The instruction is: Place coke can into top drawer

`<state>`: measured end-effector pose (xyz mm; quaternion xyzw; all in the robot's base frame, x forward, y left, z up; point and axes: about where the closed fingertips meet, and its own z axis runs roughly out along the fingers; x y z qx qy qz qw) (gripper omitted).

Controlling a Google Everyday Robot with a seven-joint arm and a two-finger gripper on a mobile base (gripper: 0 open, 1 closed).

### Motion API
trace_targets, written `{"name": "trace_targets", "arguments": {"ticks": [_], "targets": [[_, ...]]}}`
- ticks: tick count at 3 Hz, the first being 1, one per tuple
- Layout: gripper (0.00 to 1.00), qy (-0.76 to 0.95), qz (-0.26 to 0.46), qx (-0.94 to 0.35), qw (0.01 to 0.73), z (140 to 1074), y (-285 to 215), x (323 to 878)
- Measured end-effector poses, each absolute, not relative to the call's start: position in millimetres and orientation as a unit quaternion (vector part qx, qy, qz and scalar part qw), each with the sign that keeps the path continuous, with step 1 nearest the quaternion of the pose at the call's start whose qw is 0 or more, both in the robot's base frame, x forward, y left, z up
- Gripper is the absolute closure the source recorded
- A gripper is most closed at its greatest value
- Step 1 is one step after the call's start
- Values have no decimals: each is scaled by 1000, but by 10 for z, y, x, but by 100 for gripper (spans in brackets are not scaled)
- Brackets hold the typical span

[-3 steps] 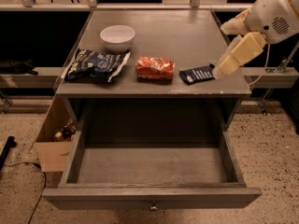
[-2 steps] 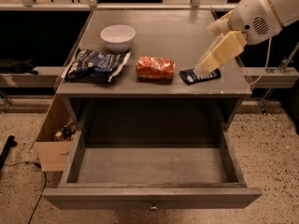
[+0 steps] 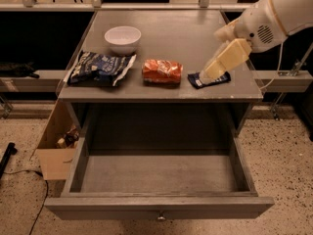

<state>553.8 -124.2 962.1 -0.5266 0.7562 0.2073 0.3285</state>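
We see the coke can (image 3: 162, 71) lying on its side on the table (image 3: 186, 31), long axis crosswise, near and picture-left of our pincer (image 3: 209, 76); that is open.

You've got grey table (image 3: 181, 28) carrying four items. Back left: white bowl (image 3: 122, 38). Front left, near edge: dark blue chip bag (image 3: 100, 68). Front centre: coke can (image 3: 162, 71) on its side, apart from bag. Front right: flat blue bar wrapper (image 3: 194, 81). Your claw (image 3: 209, 75) sits over wrapper; can't tell if touching.
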Motion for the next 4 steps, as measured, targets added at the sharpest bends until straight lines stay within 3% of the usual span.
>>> {"name": "trace_targets", "arguments": {"ticks": [4], "targets": [[0,733,202,-566,317,9002,-219,6324]]}}
